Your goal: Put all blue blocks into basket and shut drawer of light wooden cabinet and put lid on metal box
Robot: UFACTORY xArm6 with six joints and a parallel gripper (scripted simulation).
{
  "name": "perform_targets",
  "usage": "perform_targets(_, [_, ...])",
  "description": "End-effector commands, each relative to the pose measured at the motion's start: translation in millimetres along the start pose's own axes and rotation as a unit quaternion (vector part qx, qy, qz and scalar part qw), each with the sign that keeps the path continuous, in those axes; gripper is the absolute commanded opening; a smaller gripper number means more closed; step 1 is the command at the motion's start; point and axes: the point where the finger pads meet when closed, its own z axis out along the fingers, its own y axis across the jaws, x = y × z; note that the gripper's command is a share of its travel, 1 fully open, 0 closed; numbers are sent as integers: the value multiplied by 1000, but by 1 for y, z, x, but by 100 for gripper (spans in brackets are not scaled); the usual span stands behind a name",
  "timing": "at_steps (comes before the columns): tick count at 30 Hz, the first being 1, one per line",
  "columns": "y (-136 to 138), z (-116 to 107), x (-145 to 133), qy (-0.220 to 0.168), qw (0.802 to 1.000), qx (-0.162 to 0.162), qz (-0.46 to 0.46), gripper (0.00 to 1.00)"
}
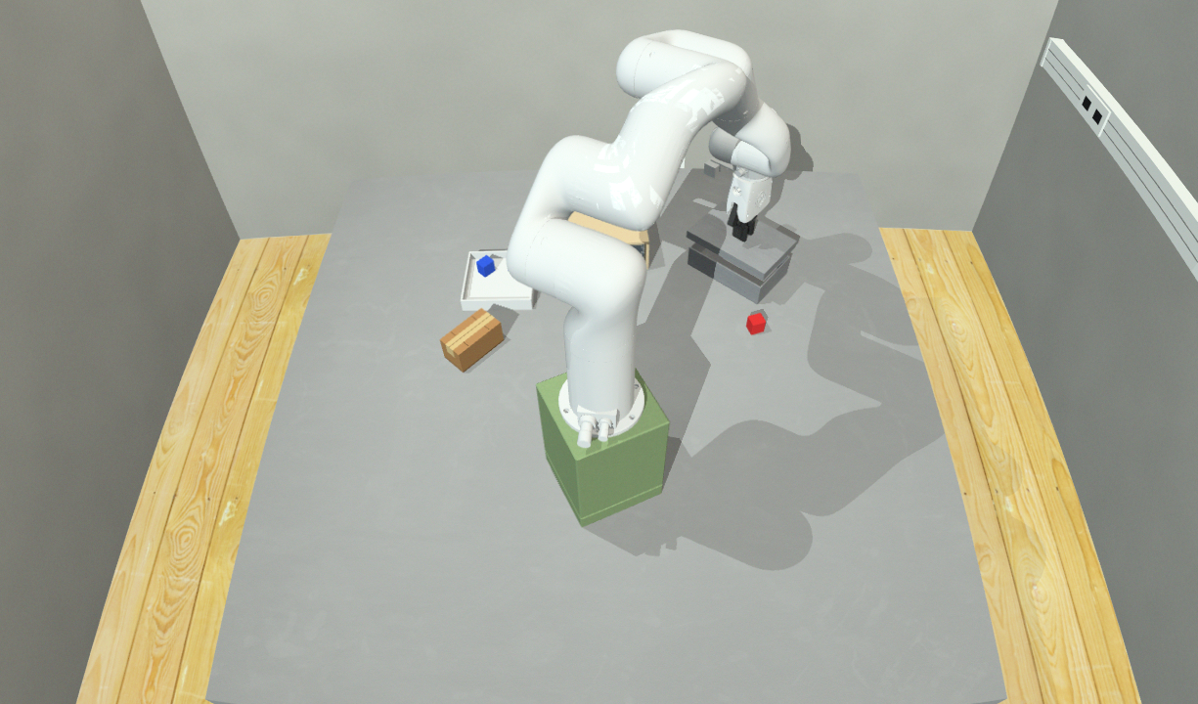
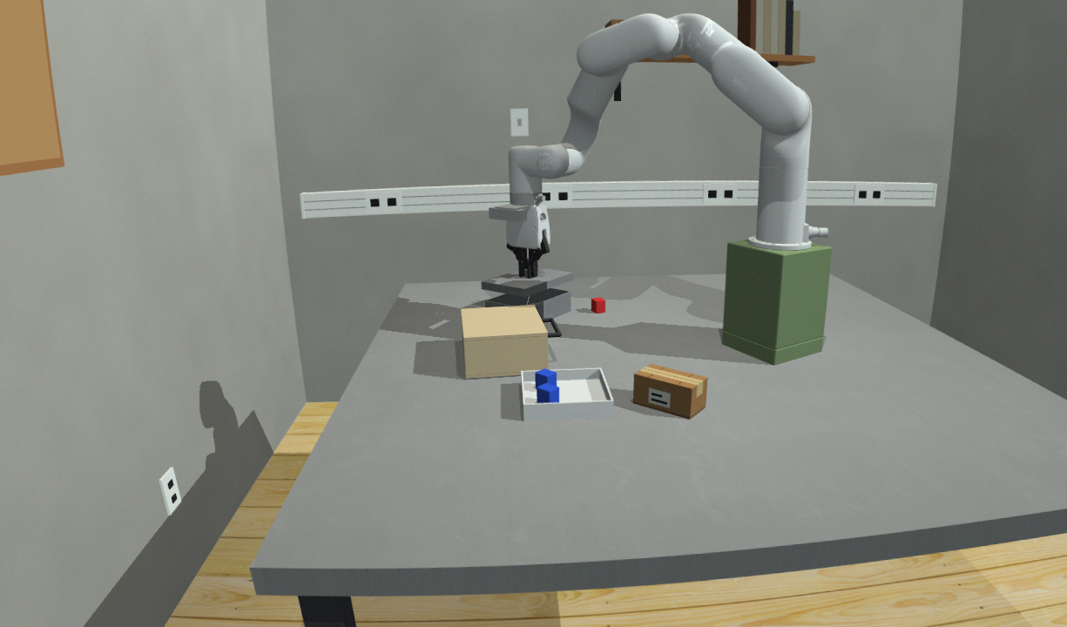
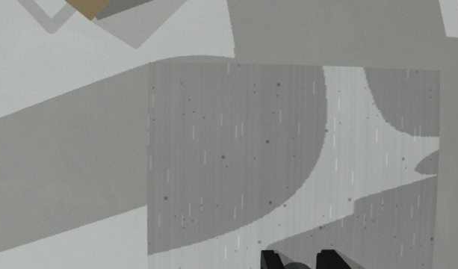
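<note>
exterior view: arm arches from its green pedestal over to the metal box at the far side of the table.
gripper: pointing down, clenched on the knob of the lid; the lid is level, held just above the box.
basket: white tray in front of the cabinet, two blue blocks one behind the other in its left end.
red block: on the table right of the box.
carton: brown, just right of the basket.
</note>
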Motion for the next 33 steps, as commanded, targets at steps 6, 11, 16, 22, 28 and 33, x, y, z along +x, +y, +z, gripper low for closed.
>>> perform_targets(6, [2, -2, 0, 1, 1000, -3, 0, 0])
perform_targets(11, [2, -2, 0, 1, 1000, -3, 0, 0])
perform_targets(16, [2, -2, 0, 1, 1000, -3, 0, 0])
perform_targets(22, [2, -1, 0, 1, 1000, -3, 0, 0])
perform_targets(28, [2, 0, 0, 1, 1000, -3, 0, 0])
perform_targets(33, [2, 1, 0, 1, 1000, -3, 0, 0])
